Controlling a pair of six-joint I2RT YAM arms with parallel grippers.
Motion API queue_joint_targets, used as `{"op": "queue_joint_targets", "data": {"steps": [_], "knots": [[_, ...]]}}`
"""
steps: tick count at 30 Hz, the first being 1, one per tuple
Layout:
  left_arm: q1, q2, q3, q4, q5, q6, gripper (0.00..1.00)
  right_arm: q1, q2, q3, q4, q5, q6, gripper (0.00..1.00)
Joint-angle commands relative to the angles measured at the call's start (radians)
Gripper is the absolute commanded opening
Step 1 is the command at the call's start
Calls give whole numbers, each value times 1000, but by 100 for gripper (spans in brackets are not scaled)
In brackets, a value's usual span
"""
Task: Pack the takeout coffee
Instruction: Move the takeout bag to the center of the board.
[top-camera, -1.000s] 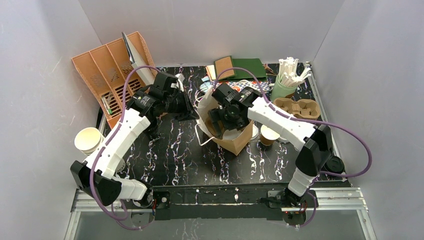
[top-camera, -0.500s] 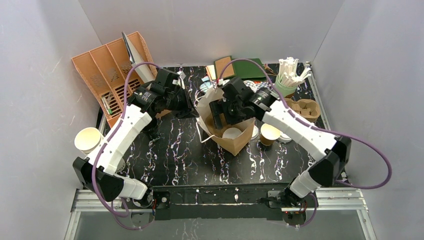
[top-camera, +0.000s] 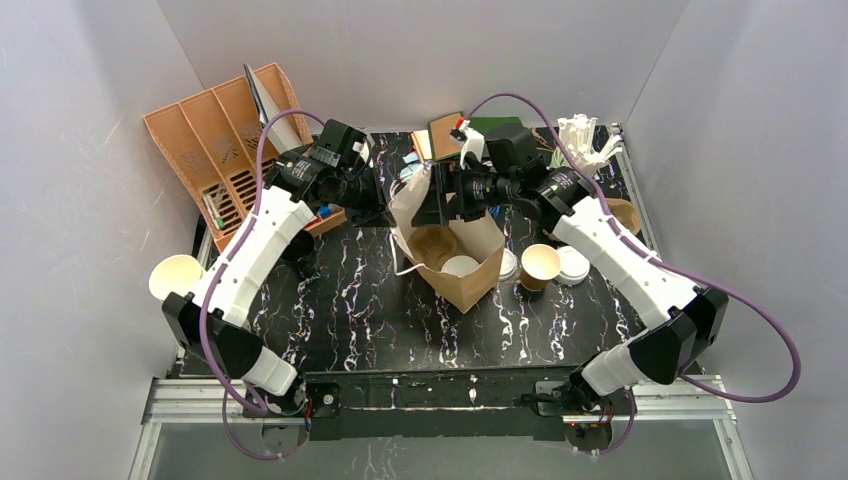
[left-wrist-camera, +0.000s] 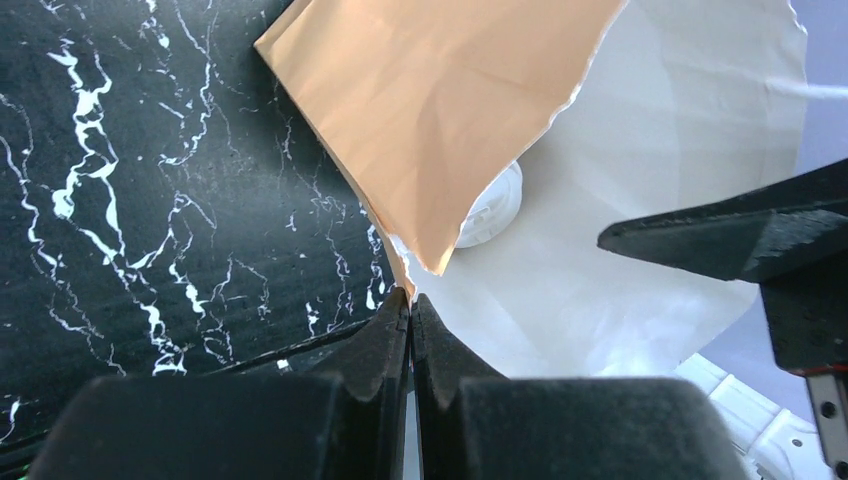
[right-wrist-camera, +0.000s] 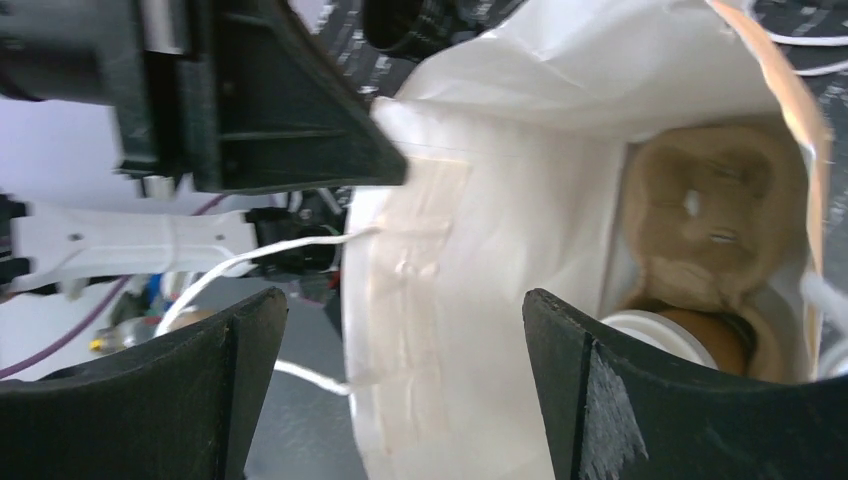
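A brown paper bag (top-camera: 470, 285) stands open mid-table, white inside (right-wrist-camera: 480, 250). In it sit a pulp cup carrier (top-camera: 433, 243) and one takeout coffee, its white lid (top-camera: 461, 266) showing; that lid (left-wrist-camera: 492, 205) also appears in the left wrist view. My left gripper (top-camera: 385, 212) is shut on the bag's left rim (left-wrist-camera: 405, 285). My right gripper (top-camera: 432, 200) hovers open over the bag's back edge, nothing between its fingers (right-wrist-camera: 680, 400). A second tan cup (top-camera: 540, 265) stands uncovered just right of the bag, beside loose white lids (top-camera: 573, 262).
An orange file organiser (top-camera: 220, 140) stands at the back left. A stack of cream cups (top-camera: 178, 280) is at the left edge. A green cup of white sticks (top-camera: 582, 145) and green books (top-camera: 495, 130) sit at the back. Another pulp carrier (top-camera: 625, 212) lies at the right.
My right gripper has lifted out of the bag and drawn back toward the rear, leaving the lidded cup inside. The left gripper has kept its hold on the rim.
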Motion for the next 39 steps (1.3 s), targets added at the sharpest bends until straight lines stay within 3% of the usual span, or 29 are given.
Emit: {"op": "queue_joint_targets", "data": {"steps": [1, 9, 14, 23, 29, 39], "knots": [[28, -1, 50, -74, -5, 31, 0, -44, 1, 80, 138, -202, 78, 95], [62, 50, 120, -116, 12, 58, 0, -253, 5, 86, 345, -424, 341, 88], [94, 93, 180, -135, 13, 87, 0, -374, -11, 52, 441, -478, 467, 85], [146, 203, 292, -153, 10, 131, 0, -442, 26, 94, 607, -566, 643, 88], [207, 246, 338, -147, 5, 157, 1, -511, 4, 165, 274, -393, 432, 88], [287, 321, 429, -132, 10, 189, 2, -567, -155, 58, -61, 59, 233, 78]]}}
